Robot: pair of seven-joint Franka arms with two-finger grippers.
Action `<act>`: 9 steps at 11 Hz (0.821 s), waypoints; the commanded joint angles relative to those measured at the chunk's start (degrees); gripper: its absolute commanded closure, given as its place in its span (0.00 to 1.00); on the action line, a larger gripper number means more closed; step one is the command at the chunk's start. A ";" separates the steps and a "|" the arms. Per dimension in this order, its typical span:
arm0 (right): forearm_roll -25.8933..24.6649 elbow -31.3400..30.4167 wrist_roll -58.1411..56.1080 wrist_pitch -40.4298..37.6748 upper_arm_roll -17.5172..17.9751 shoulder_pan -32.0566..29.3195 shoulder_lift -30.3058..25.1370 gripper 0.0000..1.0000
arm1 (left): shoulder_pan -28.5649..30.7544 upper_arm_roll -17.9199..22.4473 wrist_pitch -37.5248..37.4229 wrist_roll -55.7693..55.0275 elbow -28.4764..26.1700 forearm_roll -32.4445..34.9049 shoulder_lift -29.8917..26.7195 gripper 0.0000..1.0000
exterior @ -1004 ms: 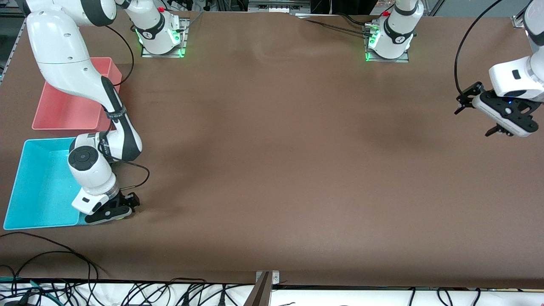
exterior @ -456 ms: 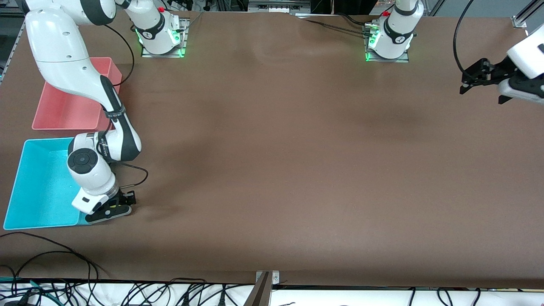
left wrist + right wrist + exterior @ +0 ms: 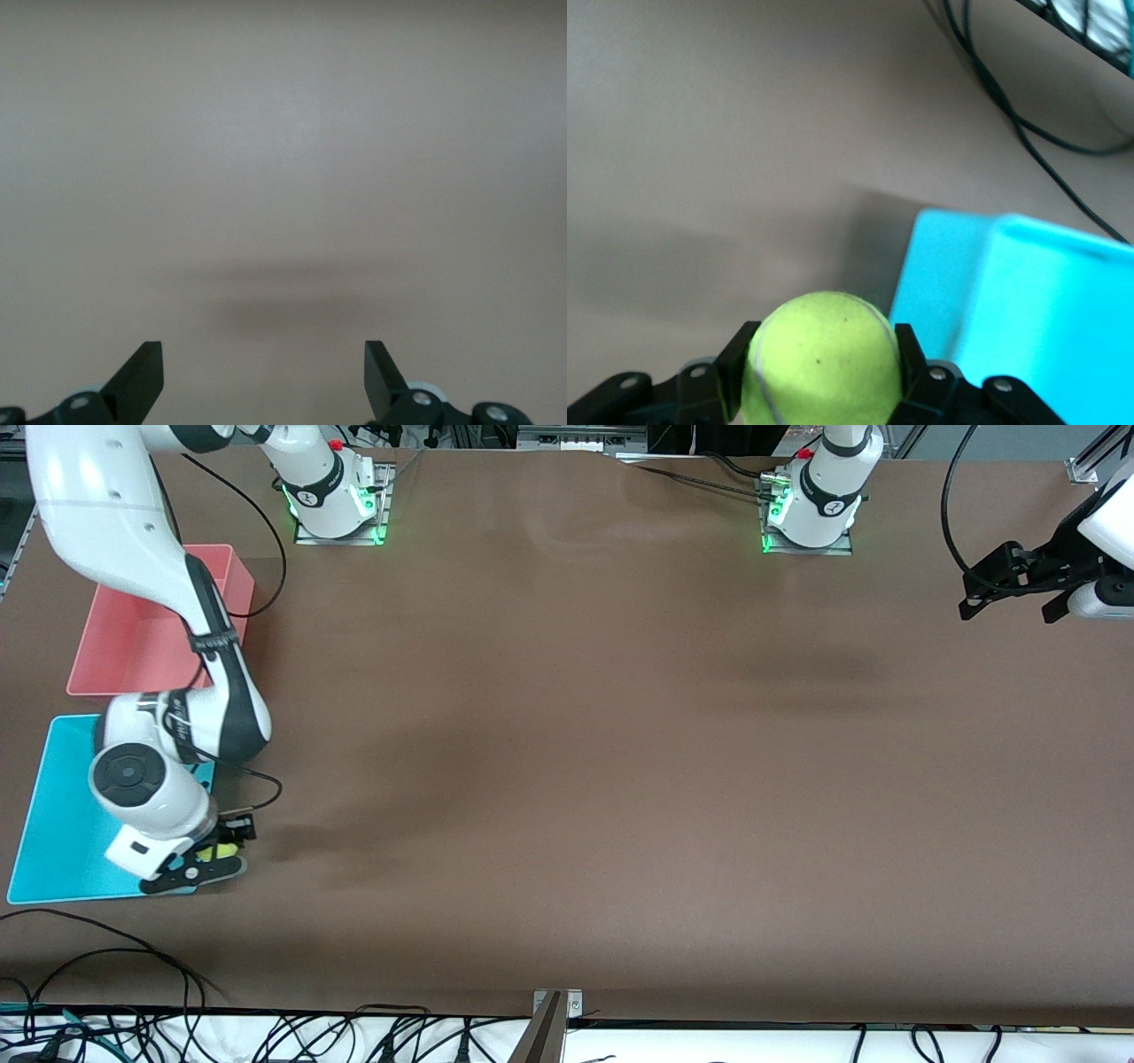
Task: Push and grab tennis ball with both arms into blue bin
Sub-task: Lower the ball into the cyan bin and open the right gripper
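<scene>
Brown bench (image 3: 567, 779). Right pincer (image 3: 205, 859) clamped on tennis ball (image 3: 824, 359), raised just beside blue bin (image 3: 53, 841). Left pincer (image 3: 264, 381) spread wide, empty, waiting. Grab step; next carry ball over bin wall, release.

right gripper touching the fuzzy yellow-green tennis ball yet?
Touching. The right wrist view shows the right gripper with its black jaws pressed against both sides of the fuzzy yellow-green tennis ball, no gap, beside the bright cyan-blue plastic bin.

No readable text

Showing no legible lettering, label, brand, number or sign anywhere; small markings on the arms (image 3: 213, 642) staying too tiny to read.
</scene>
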 commanded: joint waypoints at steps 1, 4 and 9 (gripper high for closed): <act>4.54 1.09 -6.99 -14.10 0.34 -1.34 -5.93 0.73 | -1.48 0.68 -1.44 -2.02 2.61 1.55 1.75 0.00; 14.04 1.09 -19.72 -24.39 0.25 -9.05 -7.79 0.73 | -1.48 0.68 -1.44 -1.94 2.87 1.38 1.93 0.00; 23.80 0.48 -37.93 -24.07 0.51 -20.14 -3.50 0.73 | -1.13 0.86 -1.44 -1.85 2.87 1.38 1.93 0.00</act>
